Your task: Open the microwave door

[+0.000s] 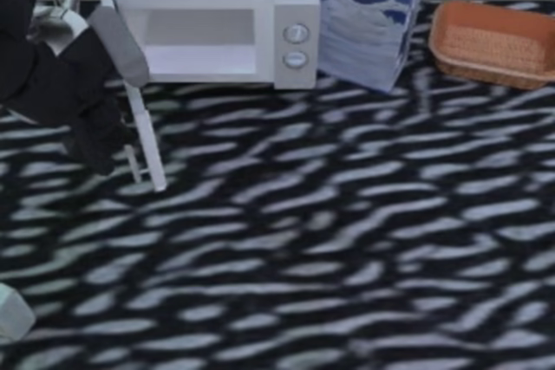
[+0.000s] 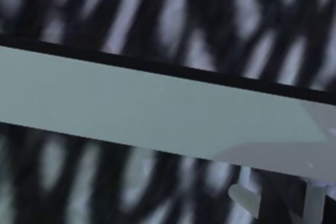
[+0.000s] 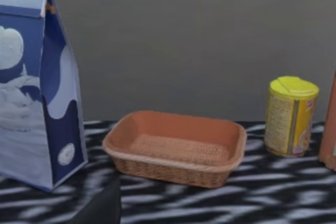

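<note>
Top view is showing the microwave door [image 1: 139,101] swinging wide open at ten o'clock; left claw [image 1: 117,158] state undeterminable; release likely next.

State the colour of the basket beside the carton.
Orange-brown basket, clearest in the right wrist view.

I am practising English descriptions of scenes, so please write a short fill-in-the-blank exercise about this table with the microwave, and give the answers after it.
1. The microwave door is swung ____, so the oven's cavity shows.
2. The microwave has ____ round silver knobs on its right panel.
3. Right of the blue-and-white carton lies an orange ____.
4. The black arm beside the door, with the left gripper, is at the table's ____ side in the top view.

Answers: open; two; basket; left
</note>
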